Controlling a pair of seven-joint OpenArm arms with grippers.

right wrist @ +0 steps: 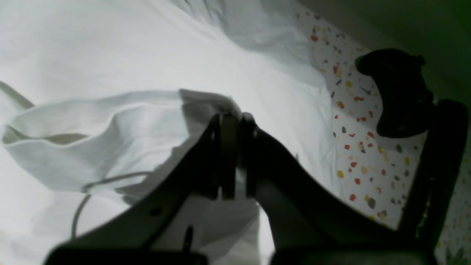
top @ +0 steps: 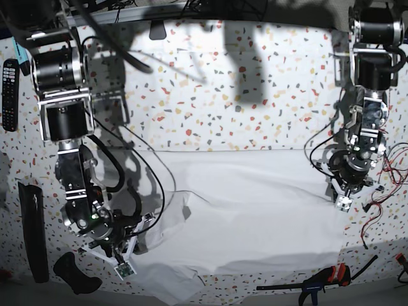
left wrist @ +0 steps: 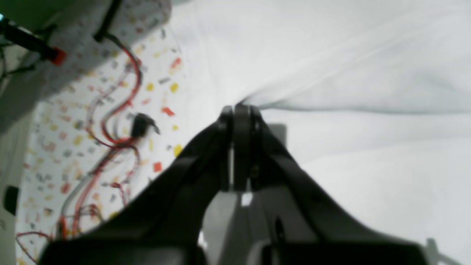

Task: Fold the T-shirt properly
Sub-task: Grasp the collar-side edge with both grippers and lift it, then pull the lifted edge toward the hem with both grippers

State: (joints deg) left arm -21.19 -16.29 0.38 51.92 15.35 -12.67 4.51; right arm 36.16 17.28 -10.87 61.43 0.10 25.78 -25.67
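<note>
Speckled with red, yellow and grey flecks, the pale surface of the table [top: 191,121] fills most of the base view, and dark shadows fall across its upper part. The T-shirt [top: 268,236], plain and white, lies spread over the middle and lower part of that frame, its upper edge running nearly straight from side to side.

I have both of my hands on it. My left end effector [left wrist: 243,114], at the right of the base view, is clenched on the T-shirt near its side; in the left wrist view, creases fan out from my tips towards the right of the frame. My right end effector [right wrist: 232,121], at the lower left of the base view, is pinching the T-shirt too, with a raised fold running leftwards from my fingertips in the right wrist view and loose, rumpled cloth below it.

Red and black wires [top: 380,201] trail over the table at the right edge of the base view, beside the cloth. A black and red clamp [top: 309,282] sits at the lower right. A remote control [top: 10,95] lies at the upper left, while a long black bar [top: 33,233] and a curved black object [top: 75,274] lie at the lower left.
</note>
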